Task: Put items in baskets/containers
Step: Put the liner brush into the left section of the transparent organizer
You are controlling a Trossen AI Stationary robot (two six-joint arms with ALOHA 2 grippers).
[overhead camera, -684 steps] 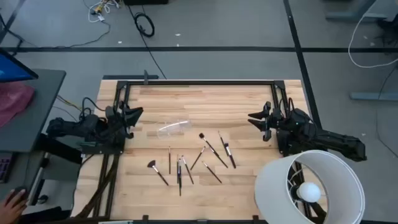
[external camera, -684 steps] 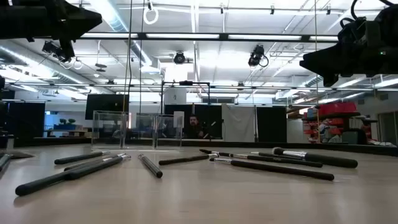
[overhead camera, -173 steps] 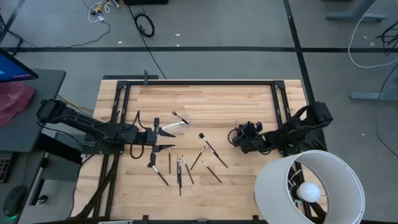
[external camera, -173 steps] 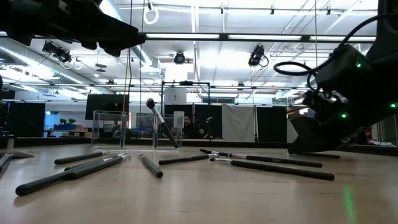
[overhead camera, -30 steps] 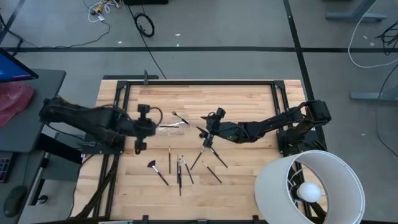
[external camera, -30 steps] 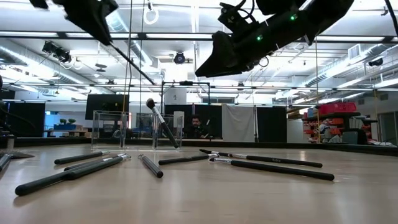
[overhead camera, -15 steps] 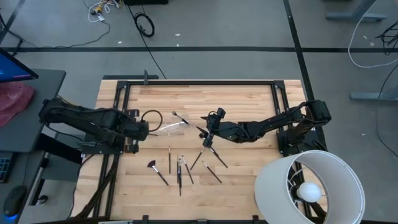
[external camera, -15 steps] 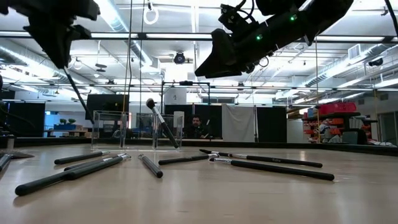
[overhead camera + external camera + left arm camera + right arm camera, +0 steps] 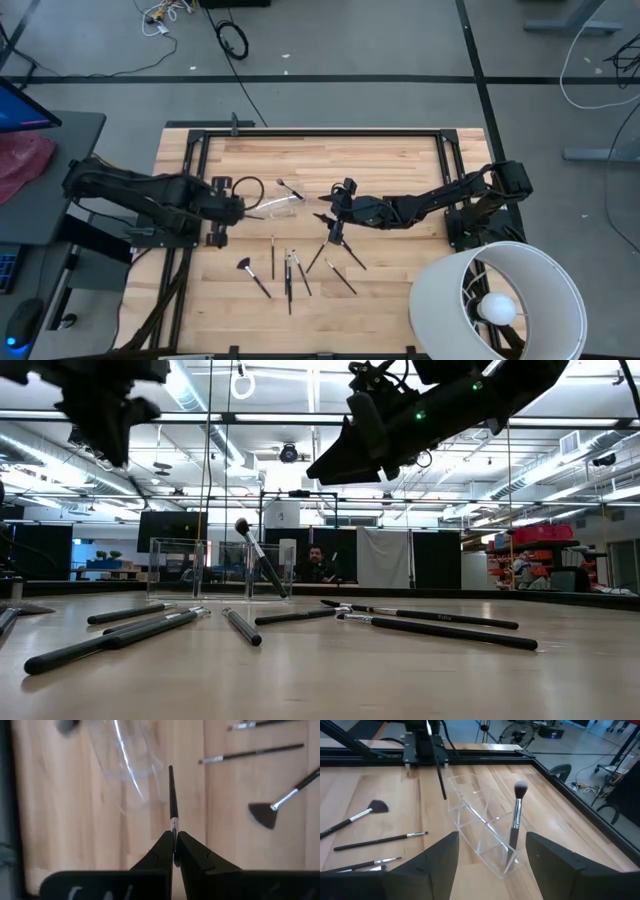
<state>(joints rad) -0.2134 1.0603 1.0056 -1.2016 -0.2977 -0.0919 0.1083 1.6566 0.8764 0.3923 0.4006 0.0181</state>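
Observation:
A clear plastic container (image 9: 276, 206) stands on the wooden table, and one fluffy-tipped brush (image 9: 516, 818) leans upright inside it. My left gripper (image 9: 174, 839) hovers just left of the container (image 9: 125, 765), shut on a thin dark brush (image 9: 171, 795). In the right wrist view this gripper (image 9: 427, 747) shows above the container's far end. My right gripper (image 9: 330, 216) hangs open above the table, right of the container, with nothing between its fingers. Several more brushes (image 9: 290, 270), one of them fan-shaped (image 9: 245, 265), lie flat toward the near edge. My left gripper pinches the thin brush between its two fingertips, close to a small silvery band (image 9: 173, 823) on the shaft. The fingers point steeply down and lie along the brush. The brush hangs below them, slightly tilted, lifted clear, its free end (image 9: 443, 796) over the table beside the container.
A big white lamp shade (image 9: 497, 298) stands at the table's near right corner. A black frame rail (image 9: 320, 131) runs round the table's far and side edges. Bare wood lies between the container and the far rail.
My left gripper has sunk a little and tipped to point more steeply down. The brush it holds has swung from a slant to nearly upright beside the container. My right gripper has turned slightly at the wrist and stays open.

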